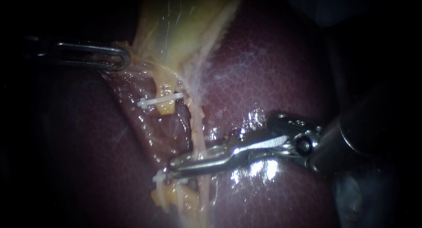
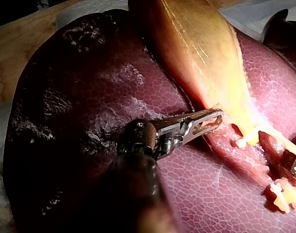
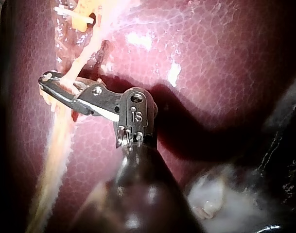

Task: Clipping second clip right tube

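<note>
Endoscope view: right tube (image 1: 197, 128) vertical, right tool (image 1: 176, 165) crosswise, tight around it.

gallbladder (image 1: 184, 21) sits on the liver (image 1: 272, 70) at 12, left instrument (image 1: 116, 59) beside it at 10, clip (image 1: 151, 102) across the left tube (image 1: 166, 108) near centre, right instrument (image 1: 193, 162) in from 3, jaws either side of the right tube (image 1: 198, 131) around 6

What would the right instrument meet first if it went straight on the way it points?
The right instrument would probably meet the lower white clip just beyond its tip; depth is unclear.
</note>
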